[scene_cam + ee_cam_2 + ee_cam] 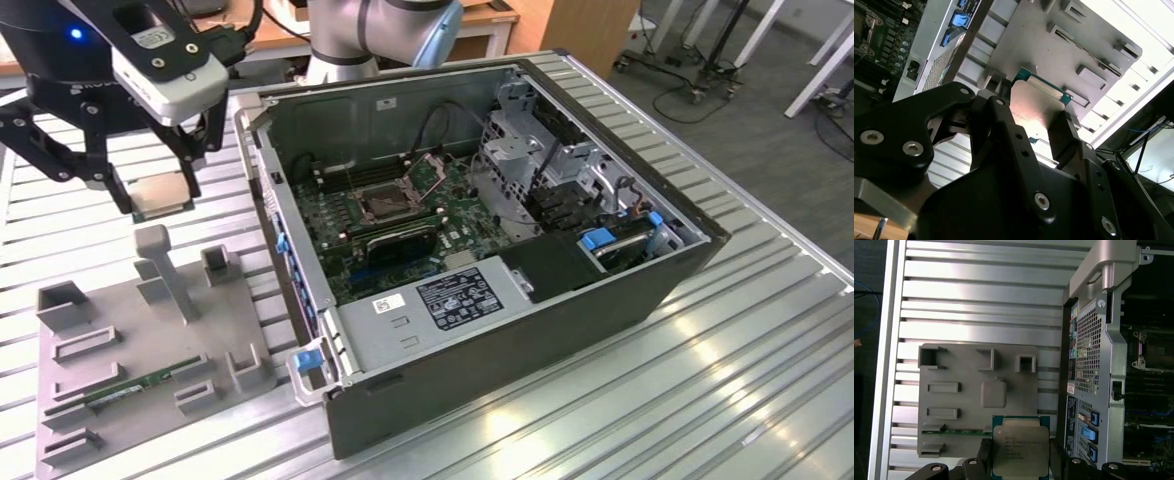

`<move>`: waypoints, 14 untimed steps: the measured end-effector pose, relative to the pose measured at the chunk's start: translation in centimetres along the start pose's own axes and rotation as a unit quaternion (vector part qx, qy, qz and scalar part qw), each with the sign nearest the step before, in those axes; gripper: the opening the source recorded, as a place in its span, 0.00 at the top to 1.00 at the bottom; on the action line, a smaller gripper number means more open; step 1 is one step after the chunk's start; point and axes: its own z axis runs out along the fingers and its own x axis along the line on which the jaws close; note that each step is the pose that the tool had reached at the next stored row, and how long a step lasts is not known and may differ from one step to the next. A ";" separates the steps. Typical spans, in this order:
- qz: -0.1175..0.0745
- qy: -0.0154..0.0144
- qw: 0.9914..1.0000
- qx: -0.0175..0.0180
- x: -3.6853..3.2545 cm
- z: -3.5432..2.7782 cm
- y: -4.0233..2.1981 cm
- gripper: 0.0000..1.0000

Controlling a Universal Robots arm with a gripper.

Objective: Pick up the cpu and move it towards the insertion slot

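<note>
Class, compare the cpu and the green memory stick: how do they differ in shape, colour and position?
Shape: the cpu is square; the memory stick is long and narrow. Colour: the cpu has a silver-grey top; the memory stick is green. State: the cpu is held in the gripper, clear of the grey fixture; the memory stick lies in the fixture. Both are outside the computer case.

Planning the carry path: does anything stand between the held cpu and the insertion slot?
Yes. The pincer holds the cpu outside the open case. The case's side wall rises between it and the insertion slot. Above that wall, nothing visible blocks the way.
</note>
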 end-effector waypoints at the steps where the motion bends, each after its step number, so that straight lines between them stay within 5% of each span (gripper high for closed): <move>1: 0.000 0.000 1.000 0.000 -0.09 0.01 -0.01 0.45; 14: 0.000 0.000 1.000 0.000 -1.64 0.02 -0.07 0.45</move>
